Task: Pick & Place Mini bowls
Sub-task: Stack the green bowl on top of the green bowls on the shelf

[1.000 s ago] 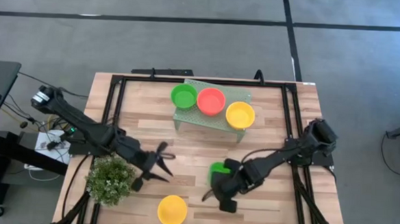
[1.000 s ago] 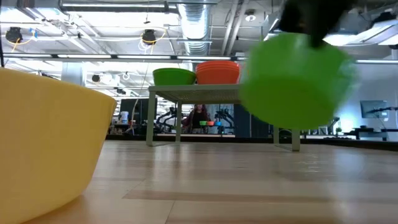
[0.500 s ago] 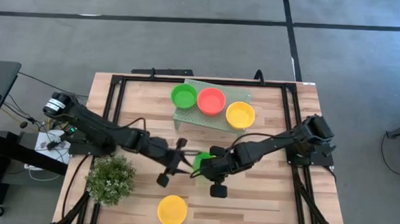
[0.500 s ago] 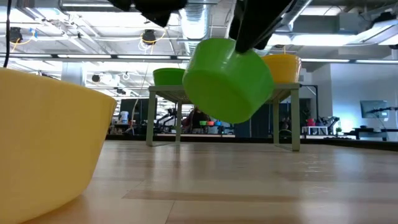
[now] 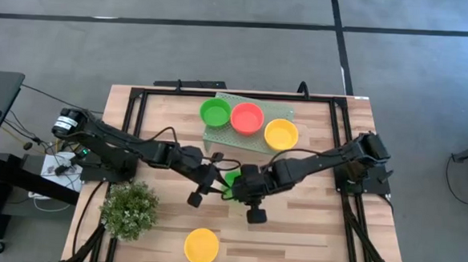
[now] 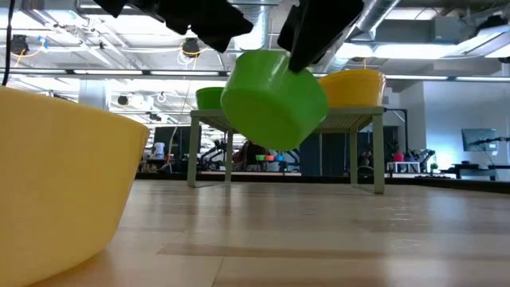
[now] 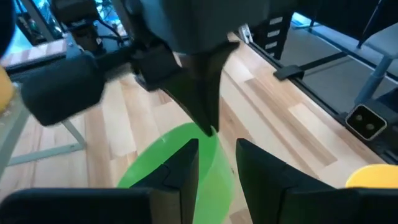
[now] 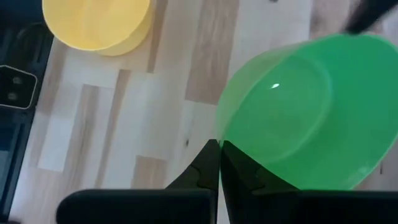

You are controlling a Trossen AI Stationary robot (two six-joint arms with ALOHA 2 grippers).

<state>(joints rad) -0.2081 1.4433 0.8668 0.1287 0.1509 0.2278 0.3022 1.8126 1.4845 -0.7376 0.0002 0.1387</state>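
Right tool is pinching the green bowl by its rim mid-air; left tool, spread open, straddles the opposite edge.

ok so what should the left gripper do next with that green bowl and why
Probably close the left gripper on the small green plastic bowl's rim. The right gripper, shut on the opposite rim, holds the bowl tilted above the wooden table, and the left fingers already sit open astride the rim, so a handover looks set up.
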